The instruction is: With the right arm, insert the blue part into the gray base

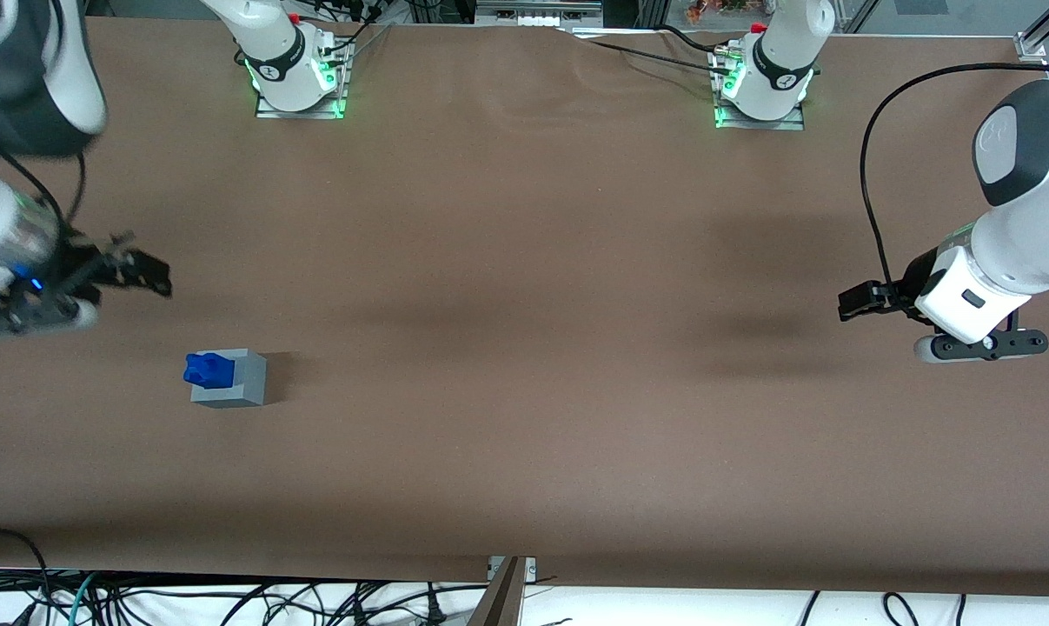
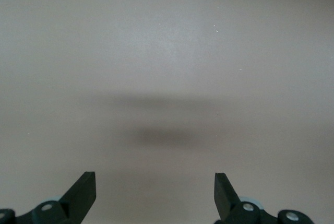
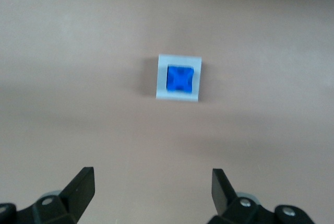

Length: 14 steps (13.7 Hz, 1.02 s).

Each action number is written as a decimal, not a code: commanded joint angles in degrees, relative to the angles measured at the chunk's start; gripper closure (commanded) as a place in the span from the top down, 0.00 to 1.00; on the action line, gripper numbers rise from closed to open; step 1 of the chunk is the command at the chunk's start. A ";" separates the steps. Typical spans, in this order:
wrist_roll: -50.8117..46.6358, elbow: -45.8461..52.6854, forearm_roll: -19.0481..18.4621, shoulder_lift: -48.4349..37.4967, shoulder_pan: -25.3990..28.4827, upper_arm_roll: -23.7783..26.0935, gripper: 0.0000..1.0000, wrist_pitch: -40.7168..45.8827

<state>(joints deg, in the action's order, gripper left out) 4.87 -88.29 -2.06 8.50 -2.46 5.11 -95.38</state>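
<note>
My tool hangs above the bench, raised clear of the surface and holding nothing. Its two black fingers are spread wide apart, with bare bench showing between them. In the front view my tool sits at the working arm's end of the bench, carried by my right arm, whose small blue light is lit near the wrist.

The gray base rests flat on the bench, nearer to the front camera than my tool and well apart from it. The blue part is seated in the recess in the top of the gray base, with its bumpy top standing proud of the cube's upper face. In the right wrist view the blue part appears as a blue square framed on all four sides by the light rim of the gray base. My tool touches neither item.

The bench surface is plain brown. The two arm mounts, lit green, stand at the bench edge farthest from the front camera.
</note>
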 commanded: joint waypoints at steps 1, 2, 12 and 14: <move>0.05 1.79 0.04 -3.23 -0.52 1.13 0.99 6.15; 0.14 2.50 0.04 -3.32 -0.52 1.13 0.99 6.52; 0.84 2.68 -0.14 -3.49 -0.61 2.01 0.99 9.60; 1.63 2.86 -0.40 -3.41 -0.61 1.75 0.99 9.51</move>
<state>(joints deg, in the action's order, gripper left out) 5.45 -87.01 -2.05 4.87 -2.47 6.40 -87.39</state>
